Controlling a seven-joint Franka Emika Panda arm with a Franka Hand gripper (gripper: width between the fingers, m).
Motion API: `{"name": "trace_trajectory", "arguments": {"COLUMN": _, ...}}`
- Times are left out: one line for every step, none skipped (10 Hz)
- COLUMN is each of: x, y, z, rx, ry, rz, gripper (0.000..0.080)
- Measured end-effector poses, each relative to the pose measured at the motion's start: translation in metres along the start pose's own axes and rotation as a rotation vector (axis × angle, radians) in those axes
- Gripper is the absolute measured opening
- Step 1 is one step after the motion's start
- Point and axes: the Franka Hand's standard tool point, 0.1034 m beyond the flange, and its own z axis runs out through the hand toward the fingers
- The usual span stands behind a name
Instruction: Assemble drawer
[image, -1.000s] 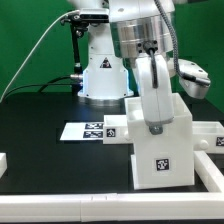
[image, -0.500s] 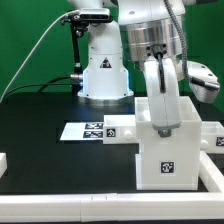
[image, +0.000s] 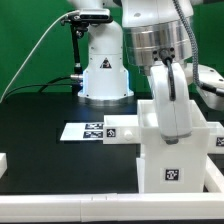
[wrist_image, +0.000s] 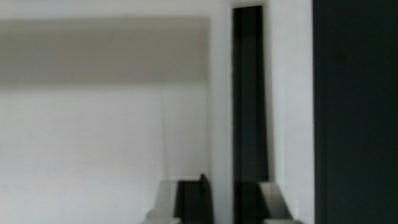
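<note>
My gripper (image: 171, 128) reaches down from above and is shut on the top wall of a white drawer box (image: 170, 160), which carries a black marker tag on its front face. The box stands at the exterior view's right, near the front of the black table. In the wrist view my gripper (wrist_image: 228, 205) has its two fingers (wrist_image: 189, 203) clamped on a thin edge of the white box (wrist_image: 107, 140), which fills most of that view. I cannot tell whether the box touches the table.
The marker board (image: 93, 130) lies on the black table behind the box. A white part (image: 3, 160) lies at the left edge, another white piece (image: 216, 136) at the right, and a white rail (image: 80, 207) runs along the front. The robot base (image: 104, 70) stands behind.
My gripper and the white drawer box have moved together toward the exterior view's right and slightly nearer the camera. The grip has stayed shut.
</note>
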Motion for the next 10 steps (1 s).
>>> {"name": "trace_trajectory", "arguments": {"x": -0.004, "y": -0.002, "z": 0.000, "rx": 0.003, "ry": 0.000, "rz": -0.006, "gripper": 0.0034}}
{"name": "trace_trajectory", "arguments": {"x": -0.007, "y": -0.005, "z": 0.001, "rx": 0.007, "ry": 0.000, "rz": -0.011, "gripper": 0.0034}}
{"name": "trace_trajectory", "arguments": {"x": -0.011, "y": -0.005, "z": 0.001, "rx": 0.008, "ry": 0.000, "rz": -0.017, "gripper": 0.0034}}
{"name": "trace_trajectory", "arguments": {"x": -0.015, "y": -0.007, "z": 0.002, "rx": 0.014, "ry": 0.005, "rz": -0.030, "gripper": 0.0034}}
{"name": "trace_trajectory", "arguments": {"x": -0.018, "y": -0.009, "z": 0.001, "rx": 0.023, "ry": 0.010, "rz": -0.039, "gripper": 0.0034}}
{"name": "trace_trajectory", "arguments": {"x": -0.020, "y": -0.010, "z": 0.000, "rx": 0.026, "ry": 0.015, "rz": -0.042, "gripper": 0.0034}}
{"name": "trace_trajectory", "arguments": {"x": -0.020, "y": -0.011, "z": 0.000, "rx": 0.030, "ry": 0.018, "rz": -0.044, "gripper": 0.0034}}
{"name": "trace_trajectory", "arguments": {"x": -0.021, "y": -0.012, "z": 0.000, "rx": 0.035, "ry": 0.018, "rz": -0.045, "gripper": 0.0034}}
{"name": "trace_trajectory", "arguments": {"x": -0.021, "y": -0.013, "z": -0.001, "rx": 0.042, "ry": 0.018, "rz": -0.046, "gripper": 0.0034}}
{"name": "trace_trajectory", "arguments": {"x": -0.021, "y": -0.014, "z": -0.001, "rx": 0.043, "ry": 0.014, "rz": -0.055, "gripper": 0.0034}}
